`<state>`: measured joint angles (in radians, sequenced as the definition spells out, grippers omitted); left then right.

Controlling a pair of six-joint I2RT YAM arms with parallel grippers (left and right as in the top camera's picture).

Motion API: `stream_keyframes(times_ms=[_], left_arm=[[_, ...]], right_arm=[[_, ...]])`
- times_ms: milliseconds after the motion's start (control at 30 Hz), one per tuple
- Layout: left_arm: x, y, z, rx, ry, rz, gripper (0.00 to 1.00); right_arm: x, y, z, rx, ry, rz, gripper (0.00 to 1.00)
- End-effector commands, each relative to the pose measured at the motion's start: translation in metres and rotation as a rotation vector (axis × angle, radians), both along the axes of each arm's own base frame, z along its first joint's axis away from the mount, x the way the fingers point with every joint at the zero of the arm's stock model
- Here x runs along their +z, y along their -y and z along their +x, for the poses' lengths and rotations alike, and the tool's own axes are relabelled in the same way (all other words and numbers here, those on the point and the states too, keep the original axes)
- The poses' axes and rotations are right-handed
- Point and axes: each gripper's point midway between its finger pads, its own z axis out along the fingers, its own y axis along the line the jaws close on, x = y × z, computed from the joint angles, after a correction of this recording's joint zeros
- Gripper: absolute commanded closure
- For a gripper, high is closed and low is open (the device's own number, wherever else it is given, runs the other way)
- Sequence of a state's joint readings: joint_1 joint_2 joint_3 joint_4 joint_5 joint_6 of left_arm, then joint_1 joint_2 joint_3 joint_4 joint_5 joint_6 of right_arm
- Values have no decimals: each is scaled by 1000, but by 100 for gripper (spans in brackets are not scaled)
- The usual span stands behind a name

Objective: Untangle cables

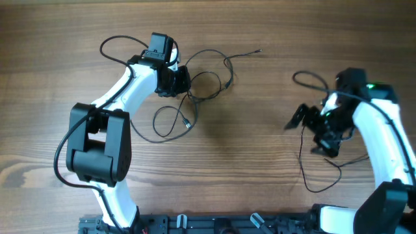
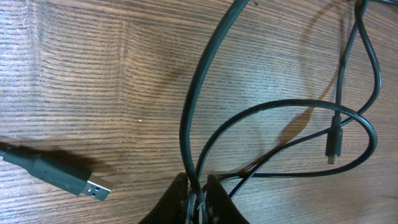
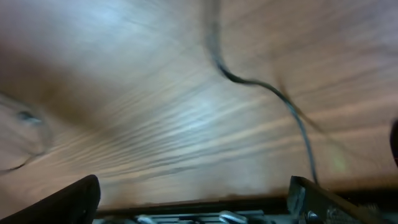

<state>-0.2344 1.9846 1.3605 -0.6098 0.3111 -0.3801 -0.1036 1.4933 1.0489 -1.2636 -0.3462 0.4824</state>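
The cables (image 1: 195,97) lie as thin black loops at the centre-left of the table, one end trailing out to a small plug (image 1: 259,50). My left gripper (image 1: 177,81) is at the loops' left edge, shut on the cables (image 2: 205,112); its fingers (image 2: 221,202) pinch a couple of strands between them. A USB plug (image 2: 87,182) and a small plug (image 2: 333,149) lie loose on the wood. Another thin cable (image 1: 303,156) runs under my right gripper (image 1: 311,133). The right gripper (image 3: 193,190) is open with nothing between its fingers, and the cable (image 3: 273,93) shows blurred beyond it.
The wooden table (image 1: 260,188) carries only the cords and the two arms. A dark rail (image 1: 221,224) with fittings runs along the front edge. The left arm's thick own wire (image 1: 120,52) loops at the back left.
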Motion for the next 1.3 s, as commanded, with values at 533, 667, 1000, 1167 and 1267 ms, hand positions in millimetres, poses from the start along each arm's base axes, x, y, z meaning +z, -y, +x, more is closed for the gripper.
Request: stream_keyframes(times_ms=[533, 667, 1000, 1167, 1267], left_arm=[[-7, -4, -2, 26, -26, 5, 87], [-7, -4, -2, 25, -26, 5, 87], [-7, -4, -2, 25, -26, 5, 86], [-8, -6, -1, 31, -21, 24, 84], [-10, -13, 1, 45, -10, 66, 84]], right_arm=[[-67, 93, -13, -288, -93, -727, 14], [-83, 94, 11, -254, -26, -721, 17], [-117, 104, 43, -174, 38, -717, 15], [-84, 116, 50, -105, -15, -703, 16], [-57, 110, 64, -57, -17, -655, 12]])
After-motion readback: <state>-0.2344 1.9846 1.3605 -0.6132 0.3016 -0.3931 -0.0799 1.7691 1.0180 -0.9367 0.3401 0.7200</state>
